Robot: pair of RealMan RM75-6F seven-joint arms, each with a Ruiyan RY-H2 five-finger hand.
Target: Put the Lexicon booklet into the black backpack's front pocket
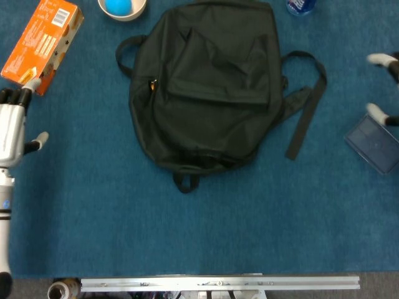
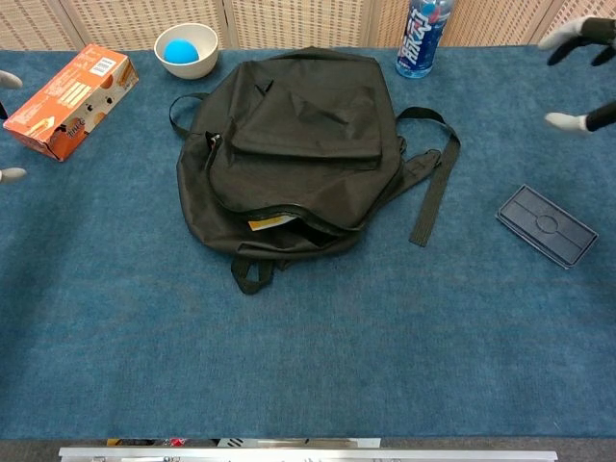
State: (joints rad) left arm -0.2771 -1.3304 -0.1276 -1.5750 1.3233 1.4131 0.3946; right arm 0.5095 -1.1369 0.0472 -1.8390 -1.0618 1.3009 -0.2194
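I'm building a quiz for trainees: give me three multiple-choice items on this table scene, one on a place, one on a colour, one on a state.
1. Where does the bottle stand?
A. to the right of the backpack, toward the far edge
B. inside the bowl
C. on the orange box

2. What colour is the ball in the bowl?
A. red
B. blue
C. yellow

3. What is the right robot hand holding?
A. the strap
B. the bottle
C. nothing

Key: 1 A, it stands to the right of the backpack; 2 B, blue shows against the white bowl; 3 C, its fingers are spread, clear of everything.
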